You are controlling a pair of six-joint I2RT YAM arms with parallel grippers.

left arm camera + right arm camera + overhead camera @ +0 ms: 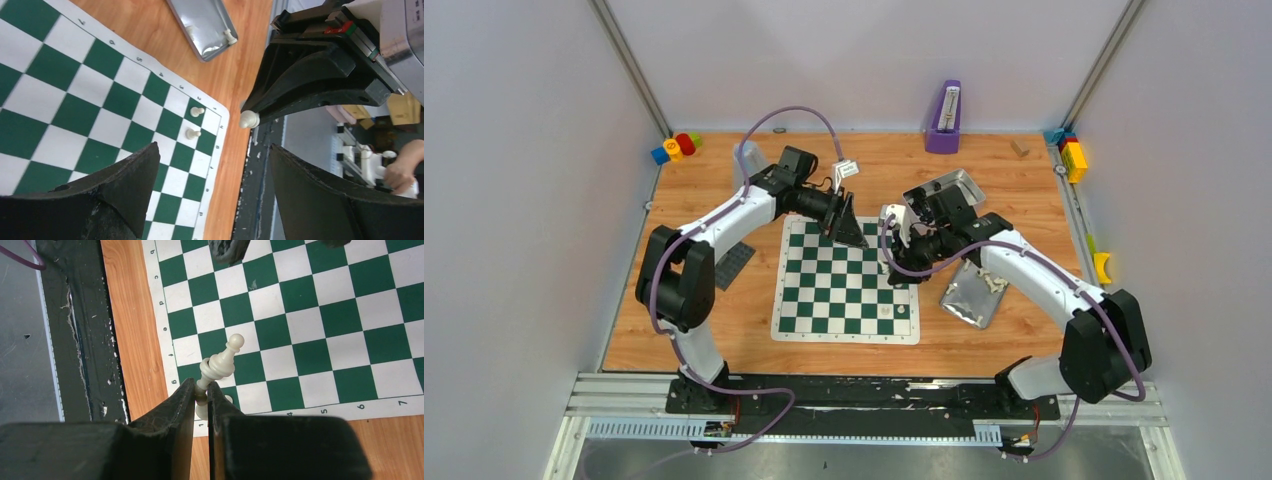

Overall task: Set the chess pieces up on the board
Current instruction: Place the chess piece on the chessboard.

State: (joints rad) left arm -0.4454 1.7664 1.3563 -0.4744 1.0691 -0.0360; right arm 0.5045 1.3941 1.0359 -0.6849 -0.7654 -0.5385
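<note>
The green and white board (844,285) lies flat in the middle of the table. My right gripper (201,385) is shut on a cream chess piece (222,362) with a ball top, holding it tilted above the board's corner by the number 1. The left wrist view shows that held piece (248,119) at the right gripper's tip. My left gripper (212,150) hangs open and empty over the board's far edge (849,230). Two small pawns (197,111) (193,133) stand on squares near one corner. More chess pieces (230,35) lie in a silver tin (202,25).
A second silver tin half (954,185) sits behind the right arm, and the other half (974,295) lies right of the board. A dark grey plate (734,262) lies left of the board. A purple object (944,118) stands at the back. Coloured blocks (676,147) (1072,155) sit in the far corners.
</note>
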